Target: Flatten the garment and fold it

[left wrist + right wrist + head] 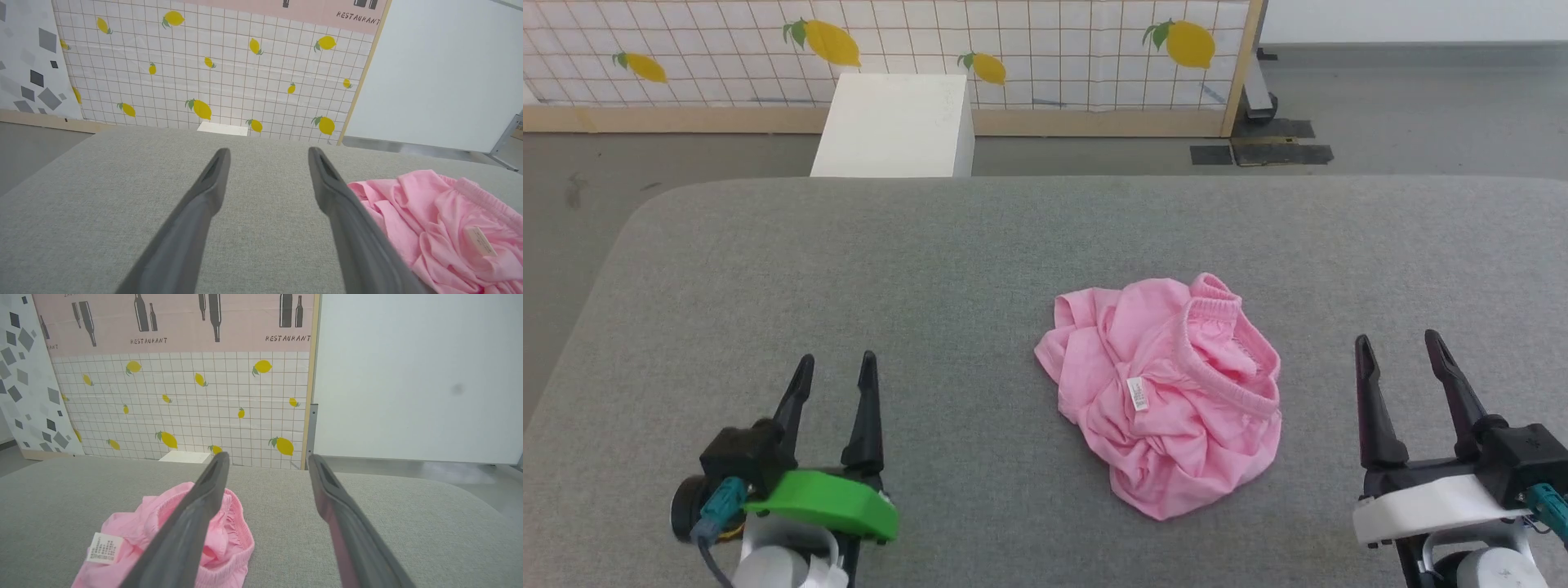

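Note:
The garment [1164, 404], pink shorts, lies crumpled in a heap on the grey table [849, 269], right of centre. Its gathered waistband [1225, 359] curls along the right side and a small white label [1138, 394] faces up. My left gripper [836, 364] is above the table at the lower left, open, well left of the cloth. My right gripper [1399, 341] stands open at the lower right, a short way right of the heap. The left wrist view has the garment [441, 228] at its right; the right wrist view has the garment [171, 539] at its lower left, label [104, 548] showing.
A white box [894, 126] stands on the floor behind the table's far edge. A lemon-patterned tiled panel [890, 49] with a wooden frame closes the back. Dark tape patches [1262, 151] mark the floor at the back right.

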Robot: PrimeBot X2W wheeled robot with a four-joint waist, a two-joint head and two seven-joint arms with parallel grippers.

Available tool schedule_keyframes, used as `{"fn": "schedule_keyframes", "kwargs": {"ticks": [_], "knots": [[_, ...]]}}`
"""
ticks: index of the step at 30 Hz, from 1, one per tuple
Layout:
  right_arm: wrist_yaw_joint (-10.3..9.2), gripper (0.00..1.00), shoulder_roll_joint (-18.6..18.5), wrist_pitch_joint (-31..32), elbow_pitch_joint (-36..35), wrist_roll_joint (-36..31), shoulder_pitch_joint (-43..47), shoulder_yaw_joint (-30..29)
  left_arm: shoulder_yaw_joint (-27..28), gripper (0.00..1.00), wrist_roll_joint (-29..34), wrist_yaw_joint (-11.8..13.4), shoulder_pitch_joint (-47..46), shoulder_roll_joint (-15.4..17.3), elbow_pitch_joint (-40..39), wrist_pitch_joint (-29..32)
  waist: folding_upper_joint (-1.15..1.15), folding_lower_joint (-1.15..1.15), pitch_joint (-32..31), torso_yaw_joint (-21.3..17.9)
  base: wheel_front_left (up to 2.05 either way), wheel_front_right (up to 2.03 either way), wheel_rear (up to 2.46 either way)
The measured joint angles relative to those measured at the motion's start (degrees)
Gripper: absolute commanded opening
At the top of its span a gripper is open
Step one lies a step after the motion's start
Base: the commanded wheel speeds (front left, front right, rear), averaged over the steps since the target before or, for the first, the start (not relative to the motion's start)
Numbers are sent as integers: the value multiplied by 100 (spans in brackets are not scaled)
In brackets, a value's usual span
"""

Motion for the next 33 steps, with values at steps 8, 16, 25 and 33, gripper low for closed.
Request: {"fn": "schedule_keyframes", "kwargs": {"ticks": [8,16,25,33], "knots": [[0,100,1,0,-12,9,-1,42,-1744,100,-82,-2,-1344,-60,464,165,0,0,93,-68,0,0,0],[0,100,-1,0,-8,33,-3,70,-3727,100,-889,-20,-2846,-74,1188,839,0,0,226,-310,0,0,0],[0,100,-1,0,-1,97,-34,107,-5319,100,-1648,-21,-3805,-86,2206,1940,0,0,402,-660,0,0,0],[0,100,-1,0,-2,156,-106,138,-6004,100,-1991,-26,-4229,-91,3308,3196,0,0,616,-881,0,0,0]]}}
